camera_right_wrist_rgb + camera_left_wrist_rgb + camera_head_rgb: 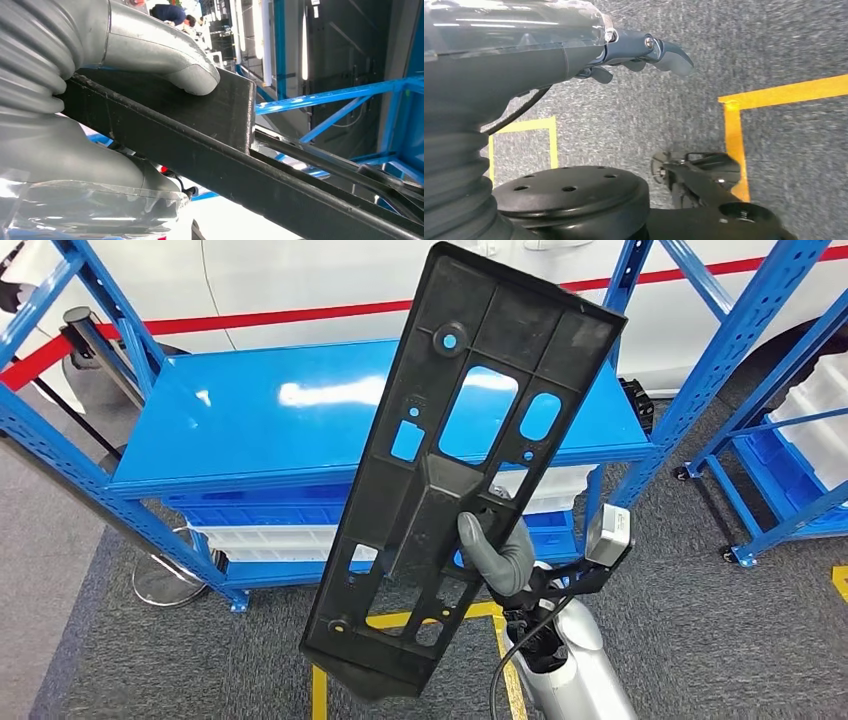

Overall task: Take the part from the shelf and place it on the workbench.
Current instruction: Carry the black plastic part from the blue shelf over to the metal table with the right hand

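A long black plastic part (455, 465) with several cut-outs stands nearly upright in the head view, lifted off and in front of the blue shelf (260, 410). My right hand (497, 555) grips it near its lower middle, the grey thumb pressed on its face. In the right wrist view the thumb (175, 65) lies on the part's raised black rib (220, 115). My left hand (644, 52) hangs over the grey carpet, fingers loosely curled, holding nothing.
The blue shelf's top board is bare; white and blue bins (270, 530) sit on its lower level. A second blue rack (790, 440) stands at the right. Yellow floor tape (510, 660) marks the carpet. A stanchion base (165, 580) stands at the left.
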